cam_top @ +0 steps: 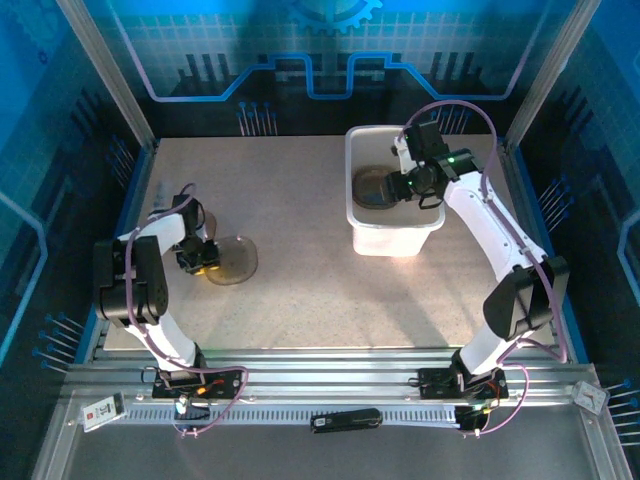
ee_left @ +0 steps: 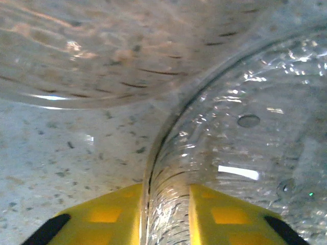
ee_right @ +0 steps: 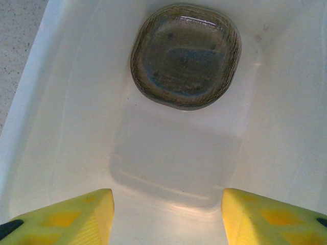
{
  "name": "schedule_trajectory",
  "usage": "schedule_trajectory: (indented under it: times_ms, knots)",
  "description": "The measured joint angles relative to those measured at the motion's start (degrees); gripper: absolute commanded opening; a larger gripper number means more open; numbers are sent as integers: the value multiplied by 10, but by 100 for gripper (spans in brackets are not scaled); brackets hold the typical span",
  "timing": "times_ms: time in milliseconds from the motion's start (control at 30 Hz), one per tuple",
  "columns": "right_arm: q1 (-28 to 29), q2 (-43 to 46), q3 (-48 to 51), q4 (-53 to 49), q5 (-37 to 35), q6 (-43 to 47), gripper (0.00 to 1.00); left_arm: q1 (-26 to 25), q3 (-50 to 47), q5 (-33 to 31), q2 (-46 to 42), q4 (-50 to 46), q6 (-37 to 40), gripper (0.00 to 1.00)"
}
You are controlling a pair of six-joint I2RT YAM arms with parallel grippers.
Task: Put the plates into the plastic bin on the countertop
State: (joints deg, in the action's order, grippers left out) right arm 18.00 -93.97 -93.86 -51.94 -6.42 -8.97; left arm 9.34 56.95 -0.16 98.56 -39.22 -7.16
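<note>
Wrist views: left claw is closing on the rim of a clear plate; right claw, spread, has a brown plate at twelve o'clock.

The left claw is closing, the right claw gapes.

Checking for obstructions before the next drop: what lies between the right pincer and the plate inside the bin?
Just bare white bin floor separates the right pincer from the brown plate, as the right wrist view shows.

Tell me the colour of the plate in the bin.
Plate: smoky brown, translucent; best in right wrist view.
</note>
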Motion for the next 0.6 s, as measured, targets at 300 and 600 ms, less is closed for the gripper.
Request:
schedule_trajectory:
  times_ms: [300, 600]
  knots:
    - [-3, 8, 23, 17, 10, 0, 59, -28, 2, 20, -4, 8, 3, 10]
    - [-8, 33, 48, 30, 22, -2, 59, -52, 2, 40, -45, 3, 2, 1]
